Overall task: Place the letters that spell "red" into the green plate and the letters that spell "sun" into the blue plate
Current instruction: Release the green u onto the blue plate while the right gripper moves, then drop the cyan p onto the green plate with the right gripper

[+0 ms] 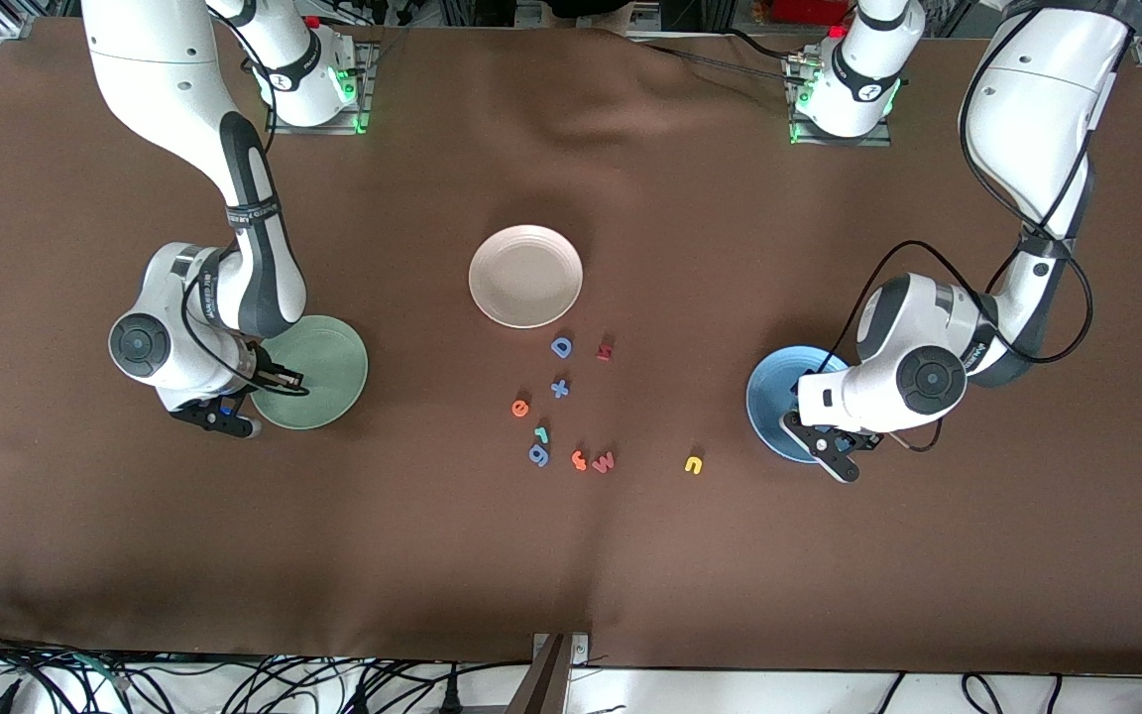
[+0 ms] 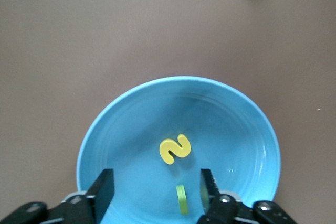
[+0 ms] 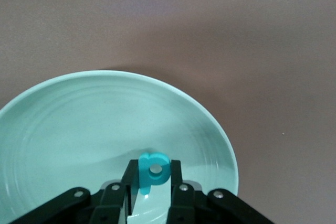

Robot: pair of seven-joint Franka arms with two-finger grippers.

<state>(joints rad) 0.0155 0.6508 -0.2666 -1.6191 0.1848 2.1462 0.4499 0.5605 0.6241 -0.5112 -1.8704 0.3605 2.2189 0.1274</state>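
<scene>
My left gripper (image 2: 156, 190) is open low over the blue plate (image 2: 131, 124). An olive-green "u" (image 2: 181, 199) stands edge-on between its fingers, close to one finger, with a gap on both sides. A yellow "s" (image 2: 175, 148) lies flat in that plate. My right gripper (image 3: 153, 179) is shut on the teal "d" (image 3: 153, 170) just above the green plate (image 3: 79, 124). On the cloth lie the yellow "n" (image 1: 694, 464), the orange "e" (image 1: 520, 407) and the teal "r" (image 1: 542, 433). In the front view the arms cover part of the blue plate (image 1: 769, 392) and the green plate (image 1: 328, 362).
A cream-white plate (image 1: 525, 276) sits mid-table, farther from the front camera than the letters. Around the "e" and "r" lie a blue "D" (image 1: 561, 346), a small red letter (image 1: 605, 348), a blue plus (image 1: 559, 388), a blue "g" (image 1: 538, 454), an orange "f" (image 1: 579, 459) and a red "w" (image 1: 604, 461).
</scene>
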